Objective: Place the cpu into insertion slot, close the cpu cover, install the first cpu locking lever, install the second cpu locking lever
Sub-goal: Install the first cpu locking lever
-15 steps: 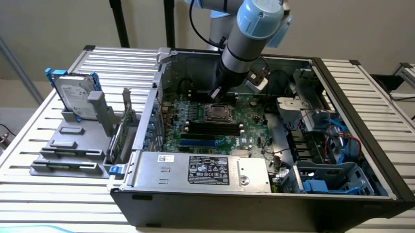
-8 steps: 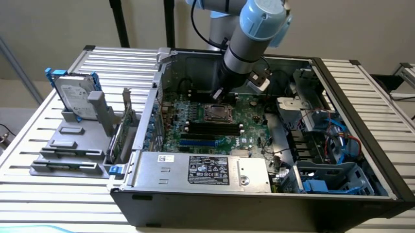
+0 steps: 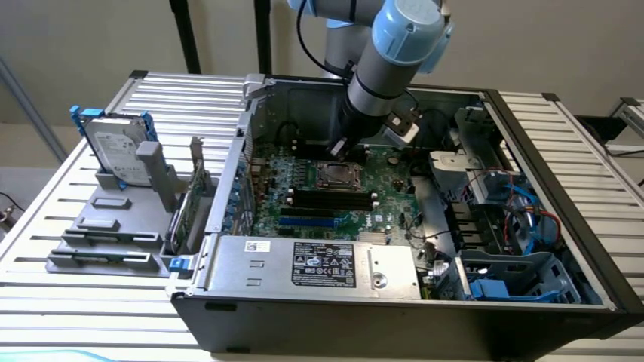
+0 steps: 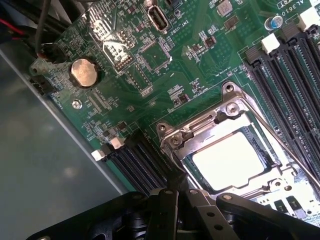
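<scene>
The cpu (image 4: 227,159) lies in the insertion slot (image 3: 337,176) on the green motherboard (image 4: 150,65), its pale face showing bright. The cpu cover (image 4: 200,127), a silvery frame, lies flat over it with the chip showing through its window. A thin wire lever (image 4: 280,142) runs along one side of the socket. My gripper (image 4: 175,186) is shut with nothing held, its dark tips right at the socket's edge beside the cover's hinge screws. In the exterior view the gripper (image 3: 339,148) hangs just behind the socket, inside the open case.
Black memory slots (image 4: 295,65) flank the socket, with more (image 4: 140,160) by my fingertips. A coin battery (image 4: 84,71) sits on the board. The grey power supply (image 3: 312,264) fills the case front, a blue drive caddy (image 3: 513,275) the exterior view's right, and a hard drive (image 3: 116,147) stands outside.
</scene>
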Robot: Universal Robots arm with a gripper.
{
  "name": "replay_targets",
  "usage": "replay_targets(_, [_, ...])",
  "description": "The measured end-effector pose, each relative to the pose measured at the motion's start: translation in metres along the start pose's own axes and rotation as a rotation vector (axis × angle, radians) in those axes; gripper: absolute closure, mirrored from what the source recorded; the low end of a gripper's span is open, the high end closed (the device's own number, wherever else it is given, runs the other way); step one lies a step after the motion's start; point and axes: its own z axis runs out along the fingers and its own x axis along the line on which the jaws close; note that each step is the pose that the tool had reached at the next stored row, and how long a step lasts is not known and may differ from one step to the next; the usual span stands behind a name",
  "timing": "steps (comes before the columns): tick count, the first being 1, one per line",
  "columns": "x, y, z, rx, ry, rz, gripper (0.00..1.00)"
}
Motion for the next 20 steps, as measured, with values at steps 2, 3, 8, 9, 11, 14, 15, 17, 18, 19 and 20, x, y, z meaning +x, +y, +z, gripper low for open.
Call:
replay_targets(2, [0.0001, 0.0003, 0.0004, 0.0003, -0.0006, -0.002, 0.89])
replay_targets(3, [0.0001, 0.0005, 0.0007, 0.0005, -0.0010, -0.003, 0.89])
replay_targets(8, [0.0002, 0.0013, 0.0019, 0.0020, -0.0039, -0.013, 0.89])
replay_targets(9, [0.0002, 0.0014, 0.0020, 0.0024, -0.0046, -0.016, 0.89])
replay_targets(11, [0.0003, 0.0015, 0.0021, 0.0035, -0.0046, -0.019, 0.89])
replay_targets(14, [0.0005, 0.0013, 0.0011, 0.0043, -0.0029, -0.019, 0.89])
replay_targets(15, [0.0009, 0.0009, 0.0001, 0.0051, -0.0011, -0.020, 0.89])
replay_targets(17, [0.0015, -0.0002, -0.0037, 0.0058, -0.0020, -0.019, 0.89])
replay_targets(18, [0.0015, -0.0007, -0.0056, 0.0060, -0.0026, -0.019, 0.89])
replay_targets(19, [0.0017, -0.0009, -0.0066, 0.0062, -0.0026, -0.019, 0.89])
replay_targets(20, [0.0016, -0.0010, -0.0071, 0.0064, -0.0029, -0.019, 0.89])
